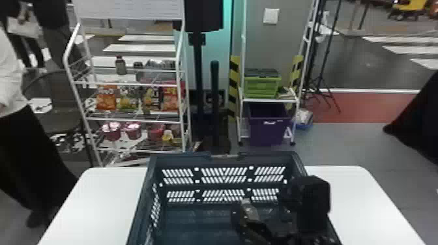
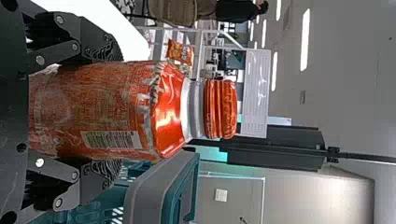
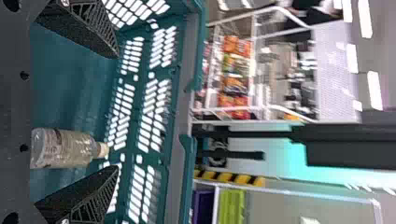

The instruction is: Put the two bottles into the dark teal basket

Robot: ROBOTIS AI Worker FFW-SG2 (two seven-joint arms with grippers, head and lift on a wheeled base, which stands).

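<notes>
While our right gripper (image 3: 114,112) stands wide open and empty at the basket (image 1: 182,156), one pale bottle (image 3: 70,148) is already inside, leaving us the red bottle (image 2: 170,112), clamped in our left gripper (image 2: 116,109) near the basket's rim.

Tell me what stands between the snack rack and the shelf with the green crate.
In the head view, two dark poles stand there, before a teal-lit panel.

Three bottles, folks, red one (image 2: 102,109), clear one (image 3: 70,149), shelved one (image 1: 121,66) at eleven o'clock, plus one basket (image 1: 179,159) at six!
</notes>
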